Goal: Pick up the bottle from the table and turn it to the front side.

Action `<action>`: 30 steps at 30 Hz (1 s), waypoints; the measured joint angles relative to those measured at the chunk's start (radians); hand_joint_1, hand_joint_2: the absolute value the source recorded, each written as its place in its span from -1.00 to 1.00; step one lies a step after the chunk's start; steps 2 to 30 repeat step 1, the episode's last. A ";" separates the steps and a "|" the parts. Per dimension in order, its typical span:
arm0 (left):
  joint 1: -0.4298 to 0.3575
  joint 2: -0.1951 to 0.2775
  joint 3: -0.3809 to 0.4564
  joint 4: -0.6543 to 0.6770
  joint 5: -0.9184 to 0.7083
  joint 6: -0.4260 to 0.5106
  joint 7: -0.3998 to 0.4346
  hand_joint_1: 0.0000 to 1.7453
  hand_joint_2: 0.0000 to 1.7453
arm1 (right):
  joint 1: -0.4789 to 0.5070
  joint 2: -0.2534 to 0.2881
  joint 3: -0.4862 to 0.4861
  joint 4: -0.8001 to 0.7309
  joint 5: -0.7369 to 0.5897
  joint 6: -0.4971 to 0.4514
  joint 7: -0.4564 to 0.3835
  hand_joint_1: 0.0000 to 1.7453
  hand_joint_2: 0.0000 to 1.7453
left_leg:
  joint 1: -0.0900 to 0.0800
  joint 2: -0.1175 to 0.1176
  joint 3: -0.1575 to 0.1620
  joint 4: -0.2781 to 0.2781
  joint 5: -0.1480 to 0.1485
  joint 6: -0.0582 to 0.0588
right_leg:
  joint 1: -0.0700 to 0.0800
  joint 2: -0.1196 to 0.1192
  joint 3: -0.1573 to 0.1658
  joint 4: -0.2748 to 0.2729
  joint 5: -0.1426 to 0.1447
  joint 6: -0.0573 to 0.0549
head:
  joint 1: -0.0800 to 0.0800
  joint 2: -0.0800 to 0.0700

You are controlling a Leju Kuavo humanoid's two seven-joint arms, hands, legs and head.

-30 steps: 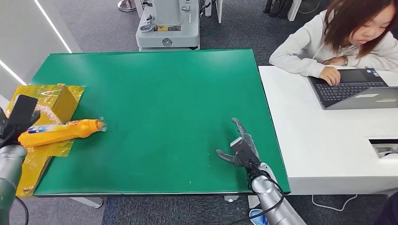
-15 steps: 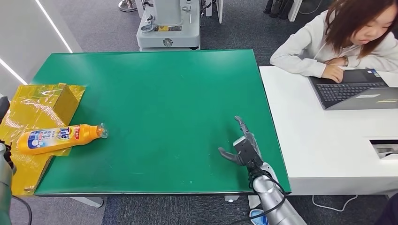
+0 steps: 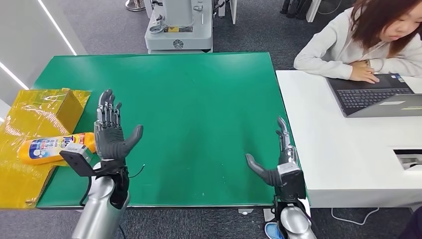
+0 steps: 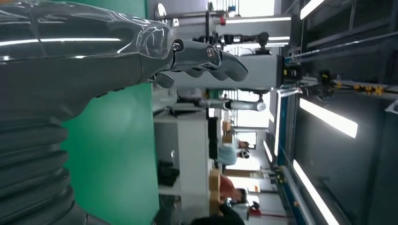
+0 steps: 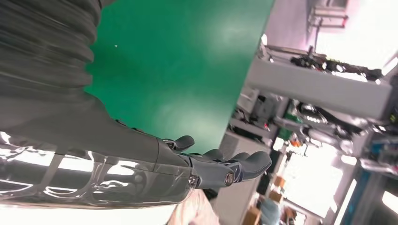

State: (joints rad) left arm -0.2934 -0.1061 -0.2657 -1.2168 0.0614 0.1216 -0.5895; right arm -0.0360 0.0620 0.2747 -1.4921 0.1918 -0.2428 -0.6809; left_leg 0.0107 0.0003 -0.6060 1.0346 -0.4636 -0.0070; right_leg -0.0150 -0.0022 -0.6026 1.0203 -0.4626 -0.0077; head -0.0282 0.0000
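An orange bottle (image 3: 52,147) with a blue and white label lies on its side at the table's left edge, label up, its cap end hidden behind my left hand. My left hand (image 3: 110,133) is raised above the green table (image 3: 189,99) just right of the bottle, upright with fingers spread, holding nothing. My right hand (image 3: 278,162) stands upright near the table's front right corner, fingers straight, thumb out, empty. The left hand's fingers (image 4: 206,56) and the right hand's fingers (image 5: 230,166) both reach over the green surface.
Crumpled yellow foil and a yellow box (image 3: 47,107) lie under and behind the bottle. A white desk (image 3: 343,144) adjoins the table on the right, where a person (image 3: 368,35) works at a laptop (image 3: 373,94). A grey machine (image 3: 178,25) stands beyond the far edge.
My left arm came in from the left edge and now stands raised beside the bottle, hand spread. My right hand lifted and turned upright. The bottle stayed where it was half a second ago.
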 joint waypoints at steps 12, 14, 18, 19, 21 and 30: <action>0.006 -0.005 -0.008 -0.011 0.001 0.000 0.003 -1.00 1.00 | 0.012 0.000 0.000 -0.017 0.002 -0.004 -0.001 -1.00 1.00 | 0.000 0.000 0.000 0.000 0.000 0.000 | 0.000 0.000 0.000 0.000 0.000 0.000 | 0.000 0.000; 0.006 -0.005 -0.008 -0.011 0.001 0.000 0.003 -1.00 1.00 | 0.012 0.000 0.000 -0.017 0.002 -0.004 -0.001 -1.00 1.00 | 0.000 0.000 0.000 0.000 0.000 0.000 | 0.000 0.000 0.000 0.000 0.000 0.000 | 0.000 0.000; 0.006 -0.005 -0.008 -0.011 0.001 0.000 0.003 -1.00 1.00 | 0.012 0.000 0.000 -0.017 0.002 -0.004 -0.001 -1.00 1.00 | 0.000 0.000 0.000 0.000 0.000 0.000 | 0.000 0.000 0.000 0.000 0.000 0.000 | 0.000 0.000; 0.006 -0.005 -0.008 -0.011 0.001 0.000 0.003 -1.00 1.00 | 0.012 0.000 0.000 -0.017 0.002 -0.004 -0.001 -1.00 1.00 | 0.000 0.000 0.000 0.000 0.000 0.000 | 0.000 0.000 0.000 0.000 0.000 0.000 | 0.000 0.000; 0.006 -0.005 -0.008 -0.011 0.001 0.000 0.003 -1.00 1.00 | 0.012 0.000 0.000 -0.017 0.002 -0.004 -0.001 -1.00 1.00 | 0.000 0.000 0.000 0.000 0.000 0.000 | 0.000 0.000 0.000 0.000 0.000 0.000 | 0.000 0.000; 0.006 -0.005 -0.008 -0.011 0.001 0.000 0.003 -1.00 1.00 | 0.012 0.000 0.000 -0.017 0.002 -0.004 -0.001 -1.00 1.00 | 0.000 0.000 0.000 0.000 0.000 0.000 | 0.000 0.000 0.000 0.000 0.000 0.000 | 0.000 0.000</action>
